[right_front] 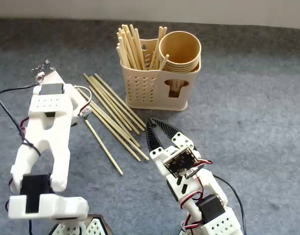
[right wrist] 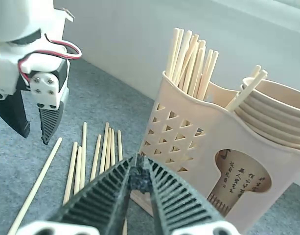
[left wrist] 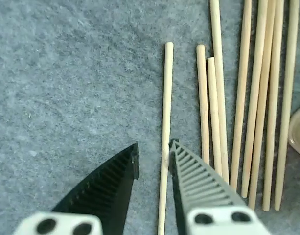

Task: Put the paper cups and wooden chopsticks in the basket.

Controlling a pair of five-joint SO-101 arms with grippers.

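The left gripper [left wrist: 154,146] stands open astride a lone chopstick [left wrist: 167,88], gripping nothing; from above, the arm's own body hides that gap. The right gripper [right wrist: 139,164] is closed and empty. Beyond it is the basket [right wrist: 189,142] holding paper cups [right_front: 181,49], with loose chopsticks [right_front: 115,110] beside it.
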